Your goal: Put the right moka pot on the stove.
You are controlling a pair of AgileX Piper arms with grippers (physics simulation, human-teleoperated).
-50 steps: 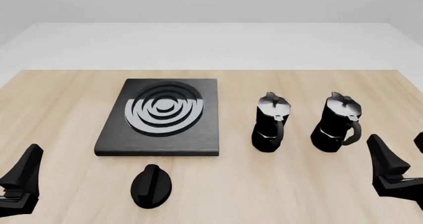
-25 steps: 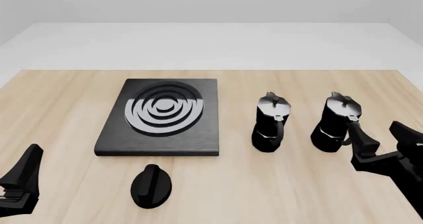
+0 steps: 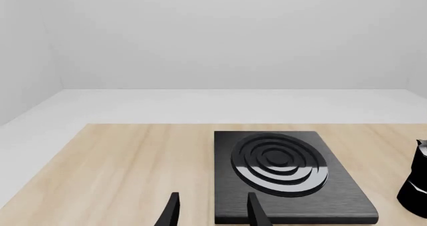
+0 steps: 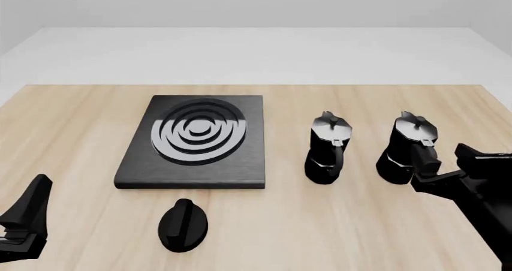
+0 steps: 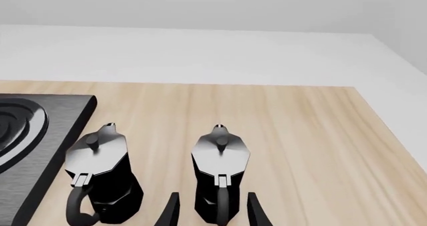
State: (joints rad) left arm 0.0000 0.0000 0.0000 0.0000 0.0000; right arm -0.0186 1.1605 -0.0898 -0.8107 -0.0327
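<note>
The right moka pot (image 4: pixel 406 144), black with a silvery lid, stands upright on the table, right of an identical second pot (image 4: pixel 327 148). My right gripper (image 4: pixel 450 163) is open just on the near side of it. In the right wrist view the right moka pot (image 5: pixel 220 168) and its handle line up between the two spread fingers (image 5: pixel 171 211), with the second pot (image 5: pixel 100 176) beside it. The stove (image 4: pixel 196 142), a flat black slab with silver rings, lies left of both pots. My left gripper (image 4: pixel 26 216) hangs open at the near left, with nothing between its fingers (image 3: pixel 172 211).
A small black oval knob (image 4: pixel 183 224) lies on the table in front of the stove. In the left wrist view the stove (image 3: pixel 280 173) is ahead and the second pot (image 3: pixel 417 186) shows at the frame edge. The wooden table (image 4: pixel 72 133) ends near the right pot.
My right gripper has moved forward and left, from the near right corner up to the right moka pot's handle side. The left arm, both pots and the stove have not moved.
</note>
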